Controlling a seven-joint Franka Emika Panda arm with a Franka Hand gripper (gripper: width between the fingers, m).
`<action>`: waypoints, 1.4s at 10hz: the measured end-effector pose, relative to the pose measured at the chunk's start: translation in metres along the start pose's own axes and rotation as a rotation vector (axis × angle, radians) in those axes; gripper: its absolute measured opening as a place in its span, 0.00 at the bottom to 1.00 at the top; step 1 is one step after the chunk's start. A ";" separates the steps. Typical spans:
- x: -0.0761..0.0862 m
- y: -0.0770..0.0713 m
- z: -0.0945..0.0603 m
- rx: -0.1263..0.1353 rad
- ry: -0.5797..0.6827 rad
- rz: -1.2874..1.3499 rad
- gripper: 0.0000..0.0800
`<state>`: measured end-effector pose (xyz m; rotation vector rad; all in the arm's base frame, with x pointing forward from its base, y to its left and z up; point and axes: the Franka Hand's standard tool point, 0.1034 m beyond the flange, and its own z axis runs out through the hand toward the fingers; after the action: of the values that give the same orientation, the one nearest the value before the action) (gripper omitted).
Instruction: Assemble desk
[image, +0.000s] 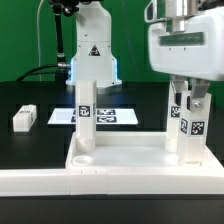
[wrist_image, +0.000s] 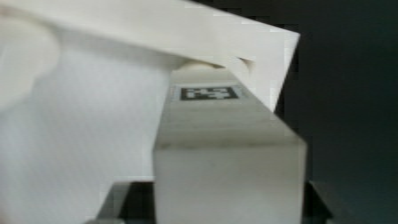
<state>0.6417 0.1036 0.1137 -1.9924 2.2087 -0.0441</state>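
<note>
The white desk top (image: 120, 158) lies flat at the front with its raised rim up. One white leg (image: 85, 115) with black-and-white tags stands upright at its left end. At the right end stands a second tagged leg (image: 190, 135), and my gripper (image: 187, 108) comes down from above, shut on it. In the wrist view this leg (wrist_image: 222, 150) fills the space between the two dark jaws of the gripper (wrist_image: 222, 205), its tag (wrist_image: 210, 93) facing the camera. The desk top (wrist_image: 89, 110) spreads out white beyond it.
A third leg (image: 24, 117) lies loose on the black table at the exterior view's left. The marker board (image: 108, 117) lies behind the desk top. A long white rail (image: 40, 182) runs along the front. The arm's base (image: 92, 55) stands at the back.
</note>
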 end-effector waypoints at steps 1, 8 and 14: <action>-0.003 0.001 0.000 0.000 -0.003 0.072 0.36; -0.013 0.006 0.008 -0.036 0.013 -0.623 0.80; -0.006 0.004 0.005 -0.057 0.060 -1.312 0.81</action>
<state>0.6387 0.1105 0.1086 -3.0471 0.5634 -0.1914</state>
